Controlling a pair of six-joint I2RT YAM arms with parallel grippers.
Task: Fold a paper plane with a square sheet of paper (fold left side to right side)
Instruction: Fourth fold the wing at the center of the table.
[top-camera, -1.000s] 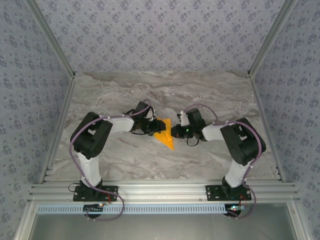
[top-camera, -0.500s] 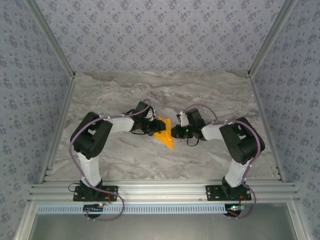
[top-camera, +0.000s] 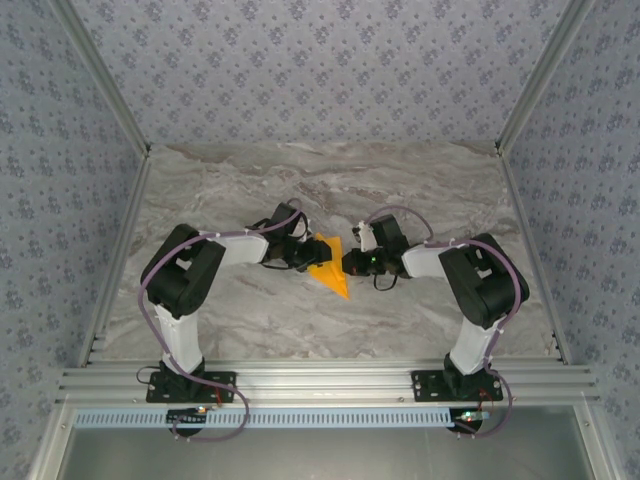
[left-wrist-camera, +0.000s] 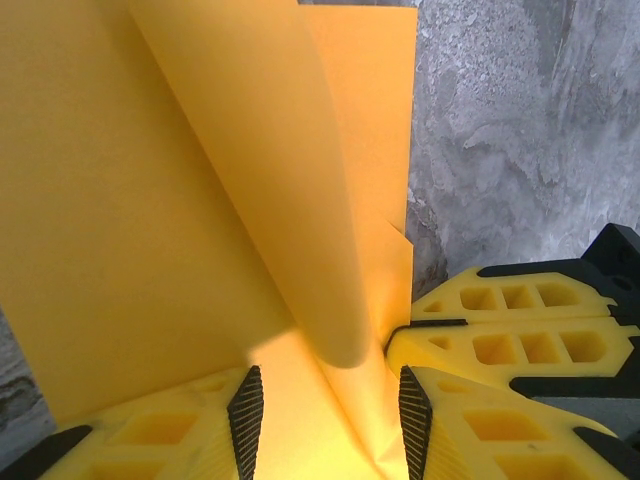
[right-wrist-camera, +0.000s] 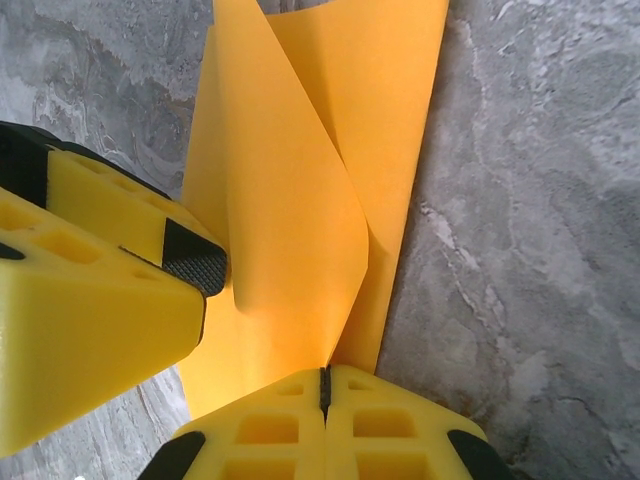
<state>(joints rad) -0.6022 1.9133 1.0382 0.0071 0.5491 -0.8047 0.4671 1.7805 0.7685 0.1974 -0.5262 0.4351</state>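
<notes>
Paper (top-camera: 330, 268): orange-yellow, partly folded to a pointed shape. It lies in the middle of the bench (top-camera: 420, 190) between my two arms. One flap (right-wrist-camera: 290, 200) stands up off the lower layer in a soft curl, not creased.
Right pincer (right-wrist-camera: 323, 385): closed tight. I read it as pinching the paper's near edge, right where the curl starts.
Left pincer (left-wrist-camera: 325, 425): part-way apart, with one of its pads (left-wrist-camera: 245, 410) on each side of the curled flap. I see a gap, so I judge it is astride the paper rather than clamping it.
Step in hand: as I judge it, the left side is going over to the right, and the fold is not yet laid flat.
How I would do it well: use the right pincer as the anchor so the lower layer cannot slide on the smooth marble. Bring the flap over low and slowly, and line its free edge up with the edge beneath before pressing. Then run a finger along the bend, from the anchored end outward, so the crease sets straight.
Risk: thin paper buckles easily, and a pull against the anchor could tear or skew it. The two pincers sit just beside each other, so I would watch for a knock.
Writing: none I can read on the paper, pincers or bench, and no brand marks show.
</notes>
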